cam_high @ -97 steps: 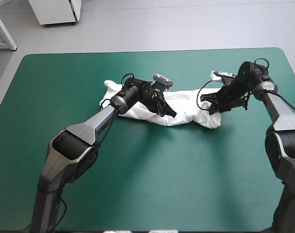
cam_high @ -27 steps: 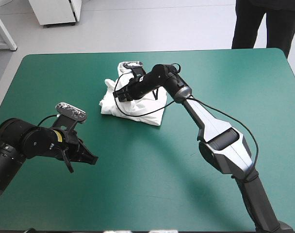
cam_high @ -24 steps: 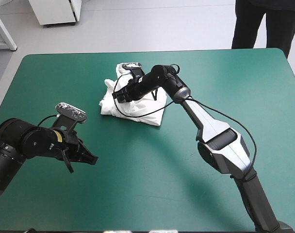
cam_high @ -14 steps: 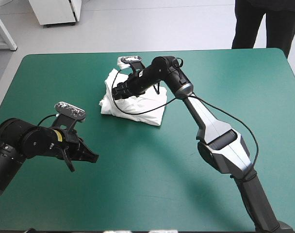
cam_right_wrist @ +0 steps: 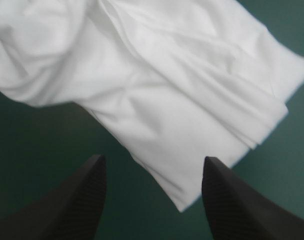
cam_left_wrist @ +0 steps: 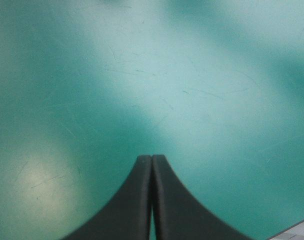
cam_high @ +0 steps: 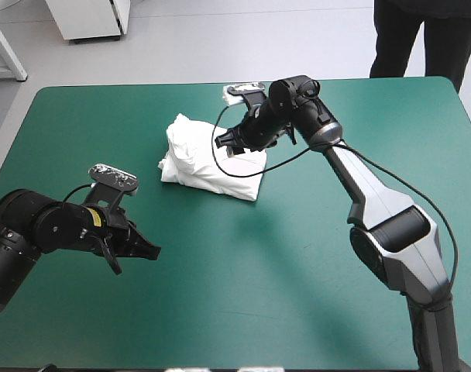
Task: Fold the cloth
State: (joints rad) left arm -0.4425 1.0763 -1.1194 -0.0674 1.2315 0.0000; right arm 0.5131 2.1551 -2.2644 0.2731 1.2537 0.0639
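On table (cam_high: pixel 336 271), folded T-shirt (cam_high: pixel 208 163), right gripper (cam_right_wrist: pixel 153 159) spread

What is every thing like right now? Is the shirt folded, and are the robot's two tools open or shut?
T-shirt: folded into a bundle, lying on the table, nothing gripping it.
Left tool: shut, empty, over bare teal-green cover, away from the T-shirt.
Right tool: open, empty, over the T-shirt's edge.
Table: teal-green cover, T-shirt lying toward its far side.
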